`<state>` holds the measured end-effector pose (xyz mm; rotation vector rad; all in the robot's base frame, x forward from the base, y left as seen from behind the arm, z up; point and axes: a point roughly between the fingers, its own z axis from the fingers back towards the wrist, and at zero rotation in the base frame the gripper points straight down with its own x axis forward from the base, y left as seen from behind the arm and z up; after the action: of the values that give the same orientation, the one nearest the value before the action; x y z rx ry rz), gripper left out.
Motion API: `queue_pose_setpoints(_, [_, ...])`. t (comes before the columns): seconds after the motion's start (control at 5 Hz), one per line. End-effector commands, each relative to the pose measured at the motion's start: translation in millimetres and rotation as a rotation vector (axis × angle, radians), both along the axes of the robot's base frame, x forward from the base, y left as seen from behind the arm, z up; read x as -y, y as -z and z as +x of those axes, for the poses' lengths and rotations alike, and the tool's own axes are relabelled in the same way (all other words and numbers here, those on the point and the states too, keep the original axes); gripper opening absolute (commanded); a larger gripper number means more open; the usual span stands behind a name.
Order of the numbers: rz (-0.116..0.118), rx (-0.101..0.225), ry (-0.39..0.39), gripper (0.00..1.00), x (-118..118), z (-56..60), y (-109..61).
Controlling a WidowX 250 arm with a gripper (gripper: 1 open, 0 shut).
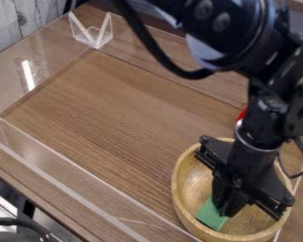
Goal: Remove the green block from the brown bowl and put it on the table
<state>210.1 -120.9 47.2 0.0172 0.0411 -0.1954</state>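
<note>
The brown bowl (186, 194) sits at the near right corner of the table (103, 123). Inside it lies the green block (214, 216); only its near end shows, the rest is hidden behind the black fingers. My gripper (238, 201) points straight down into the bowl and is shut, empty, over the green block, with its fingertips low against the bowl's floor.
Low clear acrylic walls (60, 175) border the tabletop along the front and left. A small clear acrylic stand (91, 30) is at the far left corner. The black arm (242, 47) reaches over the right side.
</note>
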Motion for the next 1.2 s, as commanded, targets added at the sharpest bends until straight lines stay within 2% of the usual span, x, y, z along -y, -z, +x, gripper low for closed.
queue_pose_setpoints(0.0, [-0.004,0.019,0.025,1.0,12,8.0,-3.7])
queue_pose_setpoints(0.2, [0.004,0.021,0.055,1.0,23,10.1,-4.1])
queue_pose_setpoints(0.4, [0.006,0.03,0.009,0.0,20,10.5,-11.9])
queue_pose_setpoints(0.6, [0.009,0.039,-0.032,0.0,18,10.1,-18.5])
queue_pose_setpoints(0.8, [0.01,0.045,-0.058,1.0,11,11.7,-31.6])
queue_pose_setpoints(1.0, [0.007,0.032,-0.082,1.0,13,10.6,-15.6])
